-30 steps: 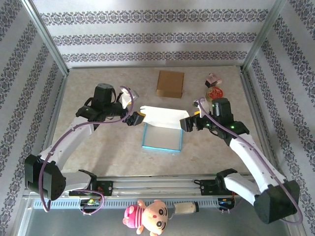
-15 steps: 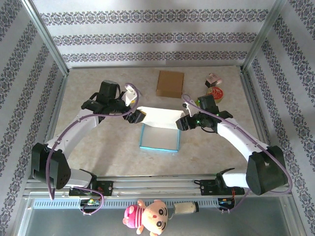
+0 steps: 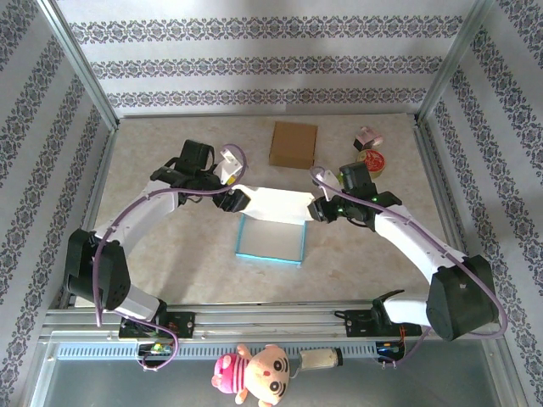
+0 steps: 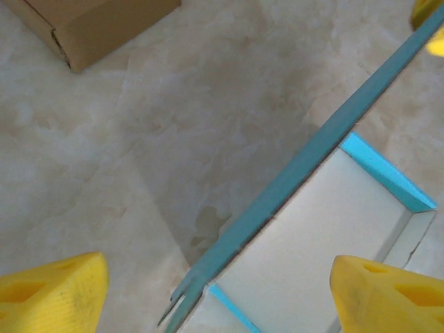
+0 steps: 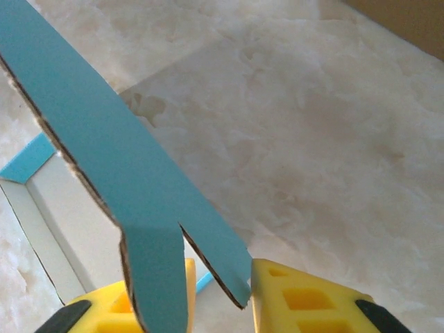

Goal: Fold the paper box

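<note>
Folding the paper box (image 3: 270, 239), which sits open just on the near side of the brown carton (image 3: 293, 144), I want its raised far flap (image 3: 273, 202) gripped evenly at both ends, then tipped over the tray without twisting. My right gripper (image 3: 315, 211), near and right of the carton, has its fingers (image 5: 305, 297) narrowed around the flap's notched end; I cannot tell whether they bite yet. My left gripper (image 3: 236, 202), near and left of the carton, stands released, straddling the flap's edge, so it should close before I move. Compared with a second ago, both arms have reached in closer, the right jaws have drawn in from wide, and the box has slid slightly left.
</note>
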